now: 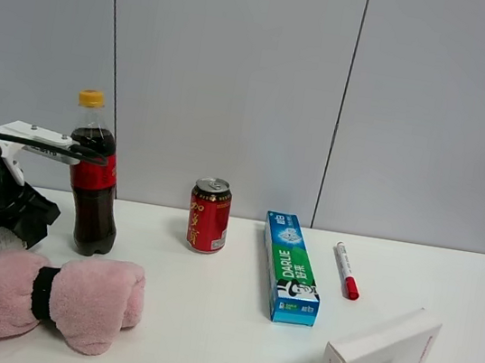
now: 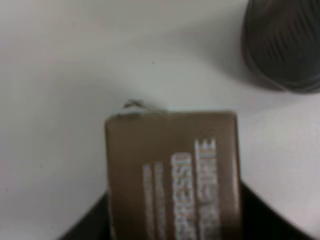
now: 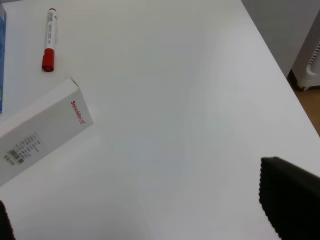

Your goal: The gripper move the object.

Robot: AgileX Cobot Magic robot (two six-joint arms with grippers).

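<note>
Carton (image 2: 172,175) between left jaws, grip unclear; towel (image 1: 48,294) just beside; right jaws wide apart, empty.

The high camera faces the back wall from beyond the table's (image 1: 218,342) front edge, taking in most of its top. The left wrist camera hangs close over the brown carton (image 2: 172,175), blurred. The right wrist camera looks down from farther, sharing the white carton (image 3: 40,130) and marker (image 3: 49,37) with the high view.
</note>
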